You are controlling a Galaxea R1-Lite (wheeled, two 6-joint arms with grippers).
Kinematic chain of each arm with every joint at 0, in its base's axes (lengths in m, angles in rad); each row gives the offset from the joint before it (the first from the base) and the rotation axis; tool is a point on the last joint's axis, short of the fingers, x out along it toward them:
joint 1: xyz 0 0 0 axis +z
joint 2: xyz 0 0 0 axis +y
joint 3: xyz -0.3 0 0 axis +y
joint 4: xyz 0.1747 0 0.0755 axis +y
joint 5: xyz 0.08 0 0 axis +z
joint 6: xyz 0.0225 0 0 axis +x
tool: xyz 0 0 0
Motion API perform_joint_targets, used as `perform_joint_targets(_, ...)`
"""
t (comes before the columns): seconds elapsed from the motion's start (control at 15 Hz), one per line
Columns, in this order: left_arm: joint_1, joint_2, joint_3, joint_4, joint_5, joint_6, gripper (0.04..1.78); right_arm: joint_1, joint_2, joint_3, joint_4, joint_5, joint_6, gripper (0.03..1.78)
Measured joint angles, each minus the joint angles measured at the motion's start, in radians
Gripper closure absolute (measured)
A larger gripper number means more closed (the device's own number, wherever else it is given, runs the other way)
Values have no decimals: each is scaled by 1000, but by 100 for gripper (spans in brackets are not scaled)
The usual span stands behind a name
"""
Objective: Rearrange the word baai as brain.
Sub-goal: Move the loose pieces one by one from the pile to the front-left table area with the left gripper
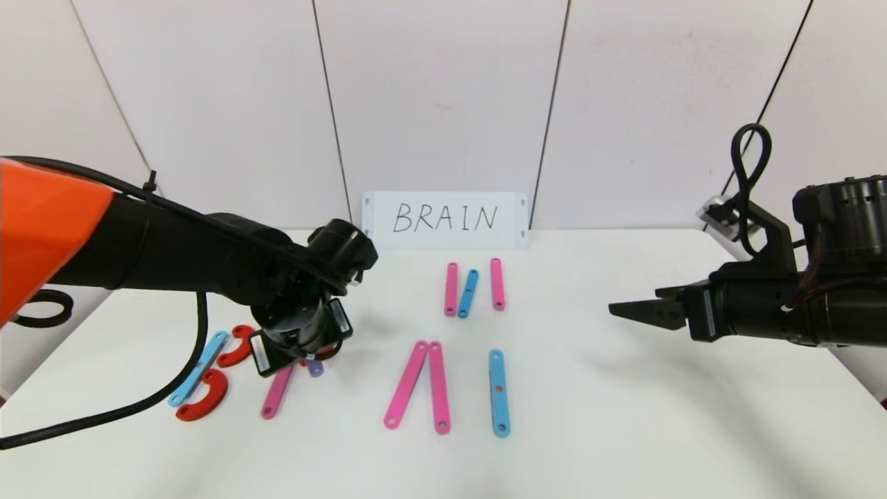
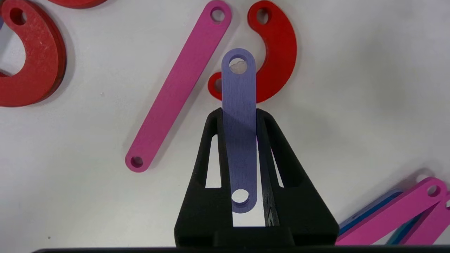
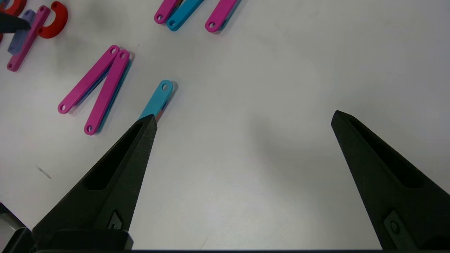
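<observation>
We see the left gripper (image 2: 239, 116) clenched on a purple bar (image 2: 239, 119), down low near the table's (image 1: 624, 430) left edge. Under the bar's free end lies a red half-ring curve (image 2: 277, 59), and just beside it a pink bar (image 2: 179, 88). Closer to the left edge, a blue bar (image 1: 199, 367) and two red curves (image 1: 204, 396) form a B. Two pink bars (image 1: 419, 384) leaning into a peak and a lone blue bar (image 1: 499, 391) lie mid-table. The right gripper (image 3: 242, 119) hovers with its fingers spread wide over the right side, holding nothing.
</observation>
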Motion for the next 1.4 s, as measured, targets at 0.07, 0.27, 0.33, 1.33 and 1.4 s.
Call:
perform_joint_targets(0.07, -14, -3, 12, 0, 3, -25, 155, 0, 1, 0, 0, 0, 0, 7)
perform_joint_targets(0.27, -46, -7, 37, 0, 49, -79, 155, 0, 2, 0, 0, 0, 0, 7)
perform_joint_targets(0.33, -50, -7, 44, 0, 57, -80, 155, 0, 2, 0, 0, 0, 0, 7)
perform_joint_targets(1.33, -69, 0, 101, 1, 61, -76, 155, 1, 2, 0, 0, 0, 0, 7)
perform_joint_targets(1.4, -69, 2, 101, 1, 61, -75, 155, 1, 2, 0, 0, -1, 0, 7)
